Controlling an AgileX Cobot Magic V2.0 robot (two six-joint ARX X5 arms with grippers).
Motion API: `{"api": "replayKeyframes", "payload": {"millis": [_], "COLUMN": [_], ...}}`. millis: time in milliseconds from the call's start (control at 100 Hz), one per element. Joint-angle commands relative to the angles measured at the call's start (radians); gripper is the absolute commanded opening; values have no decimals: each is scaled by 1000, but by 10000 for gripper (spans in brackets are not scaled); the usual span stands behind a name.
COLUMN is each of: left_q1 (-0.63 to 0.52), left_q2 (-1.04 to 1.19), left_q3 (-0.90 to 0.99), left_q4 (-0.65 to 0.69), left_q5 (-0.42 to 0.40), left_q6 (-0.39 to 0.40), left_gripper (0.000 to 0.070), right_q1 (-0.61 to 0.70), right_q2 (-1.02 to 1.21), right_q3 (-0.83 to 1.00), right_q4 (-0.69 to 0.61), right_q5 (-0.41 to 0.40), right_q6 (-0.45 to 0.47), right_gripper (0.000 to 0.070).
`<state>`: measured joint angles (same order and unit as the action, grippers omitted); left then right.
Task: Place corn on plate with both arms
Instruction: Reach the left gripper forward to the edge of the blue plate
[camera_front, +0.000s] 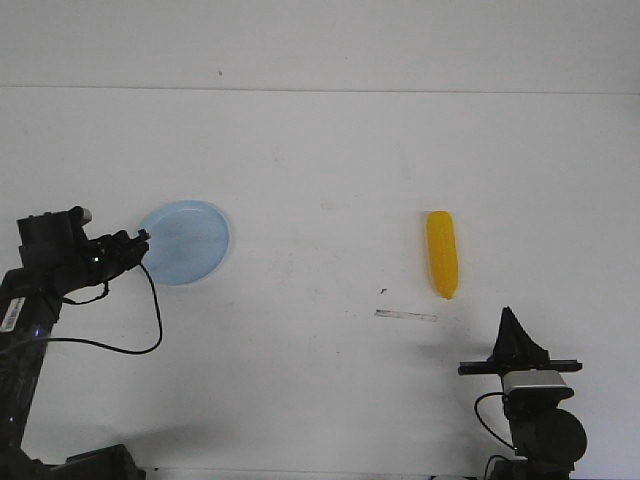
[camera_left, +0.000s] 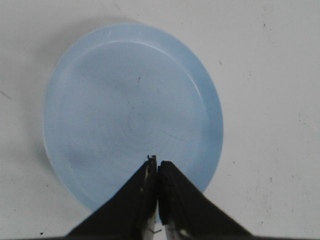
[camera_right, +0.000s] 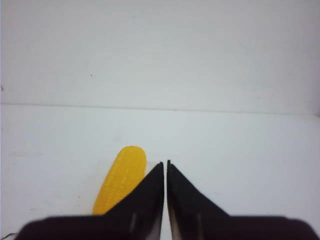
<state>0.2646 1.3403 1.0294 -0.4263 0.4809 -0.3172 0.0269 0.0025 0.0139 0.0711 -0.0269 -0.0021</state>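
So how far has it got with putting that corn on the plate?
Barely started. The corn lies untouched on the table, far from the empty plate. The left tool, shut, sits at the plate's edge; the right tool, shut, points near the corn. Grasping, carrying and placing remain.

Front view: high, looking forward and down over the white desk (camera_front: 320, 180), far enough to take in both arms at the near edge. Left wrist view: close, aimed steeply down past the left end effector (camera_left: 157, 167) onto the plate (camera_left: 100, 100), also seen at the front view's left (camera_front: 190, 245). Right wrist view: low, near the desk, looking level toward the far wall past the right end effector (camera_right: 165, 165); shares the corn (camera_right: 122, 180) with the front view (camera_front: 442, 252).
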Motion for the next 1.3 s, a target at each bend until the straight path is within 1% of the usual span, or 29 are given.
{"api": "replayKeyframes", "payload": {"millis": [0,100,170,210,240,270,280,330,360,380,600,810,1080,1120,1180,1190,1230,1270,1290], "left_q1": [41,93,114,124,128,129,129,129,129,129,114,97,80,77,73,72,72,71,70], "left_q2": [31,74,105,127,142,156,163,182,195,203,251,275,309,310,310,310,310,310,310], "left_q3": [13,13,13,13,13,13,13,13,13,13,13,13,13,13,13,13,13,13,13], "left_q4": [-6,-10,-8,-5,-5,-5,-5,-5,1,3,17,60,60,61,61,61,60,61,61], "left_q5": [16,13,13,13,13,13,13,13,13,13,12,6,6,6,6,6,6,6,6], "left_q6": [-16,-16,-16,-16,-16,-16,-16,-16,-16,-16,-16,-15,-16,-17,-17,-17,-16,-16,-16], "left_gripper": [2,6,25,71,121,183,219,305,338,342,338,324,316,290,189,162,102,70,67], "right_q1": [1,1,1,1,1,1,1,1,1,1,1,1,1,1,1,1,1,1,1], "right_q2": [-1,-1,-1,-1,-1,-1,-1,-1,-1,-1,-1,-1,-1,-1,-1,-1,-1,-1,-1], "right_q3": [-1,-1,-1,-1,-1,-1,-1,-1,-1,-1,-1,-1,-1,-1,-1,-1,-1,-1,-1], "right_q4": [10,10,10,10,10,10,10,10,10,10,10,10,10,10,10,10,10,10,10], "right_q5": [0,0,0,0,0,0,0,0,0,0,0,0,0,0,0,0,0,0,0], "right_q6": [5,5,5,5,5,5,5,5,5,5,5,5,5,5,5,5,5,5,5], "right_gripper": [12,12,12,12,12,12,12,12,12,12,12,12,12,12,12,12,12,12,12]}}
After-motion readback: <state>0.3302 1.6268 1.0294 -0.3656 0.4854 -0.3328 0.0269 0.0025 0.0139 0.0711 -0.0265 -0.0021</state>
